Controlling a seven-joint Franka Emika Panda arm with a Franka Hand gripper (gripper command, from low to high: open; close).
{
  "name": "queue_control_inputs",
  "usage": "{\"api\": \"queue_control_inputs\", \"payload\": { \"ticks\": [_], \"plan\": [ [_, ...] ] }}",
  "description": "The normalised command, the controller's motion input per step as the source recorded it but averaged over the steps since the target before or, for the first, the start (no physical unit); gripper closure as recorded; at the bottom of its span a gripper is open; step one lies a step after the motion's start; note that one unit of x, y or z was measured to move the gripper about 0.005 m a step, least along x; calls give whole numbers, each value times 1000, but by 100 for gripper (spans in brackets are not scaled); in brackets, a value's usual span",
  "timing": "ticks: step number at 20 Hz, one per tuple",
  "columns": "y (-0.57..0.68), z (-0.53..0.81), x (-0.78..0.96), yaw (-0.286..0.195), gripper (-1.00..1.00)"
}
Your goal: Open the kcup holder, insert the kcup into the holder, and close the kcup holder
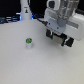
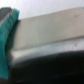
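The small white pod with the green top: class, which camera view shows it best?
The exterior view: the small white cylindrical pod with a green top stands upright on the white table, fully visible. The blurred wrist view shows no recognisable pod.

The arm is seen at the upper part of the exterior view's right, its white wrist housing (image 1: 61,17) held above the surface and cut off by the picture's edge. The gripper (image 1: 56,38) is hung below that housing and pointed downward. Two dark fingers (image 1: 49,34) are seen at its underside, set well apart, with a wide gap between them. Whether anything is touched by them cannot be told at this blur. In the wrist view, one blurred teal finger (image 2: 7,35) is seen at the edge, and the second finger cannot be made out.
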Motion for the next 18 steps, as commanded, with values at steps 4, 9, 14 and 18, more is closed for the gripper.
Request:
{"api": "queue_control_inputs", "payload": {
  "ticks": [4, 9, 14, 18],
  "plan": [
    [-175, 307, 275, -86, -100],
    [-111, 401, 142, -112, -100],
    [-202, 376, 65, -150, -100],
    [-358, 346, -87, -255, -100]
  ]
}}
